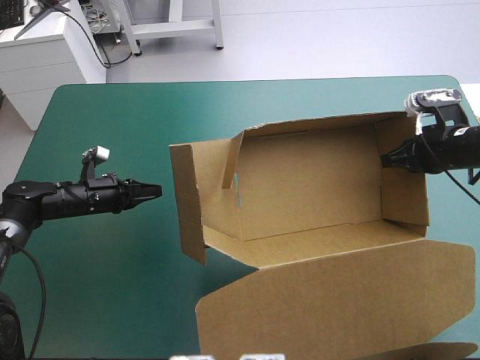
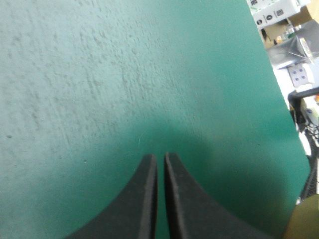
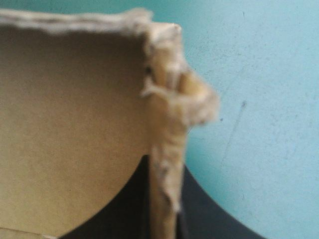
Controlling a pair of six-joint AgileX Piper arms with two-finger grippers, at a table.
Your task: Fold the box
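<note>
You have bright, even overhead light in the high view; the box (image 1: 315, 187) throws only a soft shadow on the teal-green cover (image 1: 112, 120) beside its left wall. Just ahead of the left gripper (image 2: 160, 158) the cover sits in shadow, then washes pale farther out. At the right wrist, the box's inside looks dim beside bright cover.

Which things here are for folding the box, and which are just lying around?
For the job:
- box, walls partly raised
- right gripper, jaws shut on the box's end wall
- left gripper, jaws shut, beside the box, holding nothing

Just there:
- teal-green cover on the table
</note>
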